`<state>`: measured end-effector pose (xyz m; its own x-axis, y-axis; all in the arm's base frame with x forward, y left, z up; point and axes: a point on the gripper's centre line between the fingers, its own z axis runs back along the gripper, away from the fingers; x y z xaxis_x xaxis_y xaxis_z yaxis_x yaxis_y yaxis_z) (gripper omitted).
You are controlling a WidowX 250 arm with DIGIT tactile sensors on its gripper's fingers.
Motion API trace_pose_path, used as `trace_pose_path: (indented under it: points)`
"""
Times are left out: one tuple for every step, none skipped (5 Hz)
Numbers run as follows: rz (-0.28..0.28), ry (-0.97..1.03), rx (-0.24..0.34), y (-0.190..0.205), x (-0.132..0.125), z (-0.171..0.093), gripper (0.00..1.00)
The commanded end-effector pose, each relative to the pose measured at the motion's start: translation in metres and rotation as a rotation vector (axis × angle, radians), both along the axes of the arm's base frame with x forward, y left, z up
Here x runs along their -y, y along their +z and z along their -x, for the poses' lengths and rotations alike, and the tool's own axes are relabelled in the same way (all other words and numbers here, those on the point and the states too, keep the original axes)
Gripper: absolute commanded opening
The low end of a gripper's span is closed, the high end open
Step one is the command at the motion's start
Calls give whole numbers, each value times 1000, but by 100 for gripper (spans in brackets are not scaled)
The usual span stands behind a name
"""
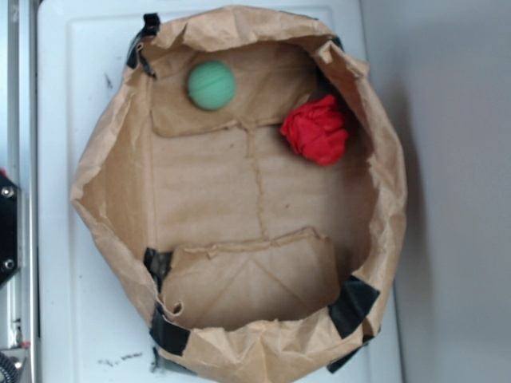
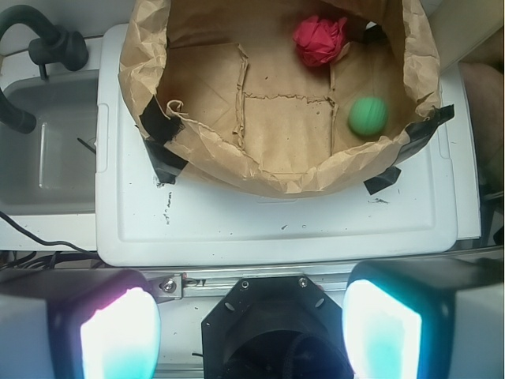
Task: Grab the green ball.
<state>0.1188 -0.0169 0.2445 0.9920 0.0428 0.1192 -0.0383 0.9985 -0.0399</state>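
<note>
The green ball (image 1: pixel 211 85) lies on the floor of a cut-down brown paper bag (image 1: pixel 112 183), in its upper left corner in the exterior view. From the wrist camera the green ball (image 2: pixel 368 116) sits at the right inside the paper bag (image 2: pixel 237 162), close to its near wall. A wrinkly red wad (image 1: pixel 316 130) lies apart from it; the wrist view shows the red wad (image 2: pixel 319 40) farther back. My gripper (image 2: pixel 251 332) hangs well short of the bag, over the robot base. Its two glowing pads (image 2: pixel 118 335) stand wide apart with nothing between them. The exterior view does not show the gripper.
The bag stands on a white plastic lid (image 2: pixel 276 225), with black tape (image 2: pixel 162 130) at its corners. A grey bin (image 2: pixel 47 150) and black cables (image 2: pixel 47 43) lie to the left in the wrist view. An aluminium rail (image 2: pixel 260 278) and black mount (image 2: pixel 272 324) sit below my gripper.
</note>
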Motion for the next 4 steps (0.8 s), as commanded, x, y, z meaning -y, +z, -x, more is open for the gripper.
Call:
trace_pose_path:
  points:
    - [0, 0, 0, 0, 0, 0, 100]
    - [37, -89, -8, -7, -39, -50, 100]
    - [1, -234, -10, -36, -59, -105, 100]
    - [-107, -365, -47, -70, -104, -157, 100]
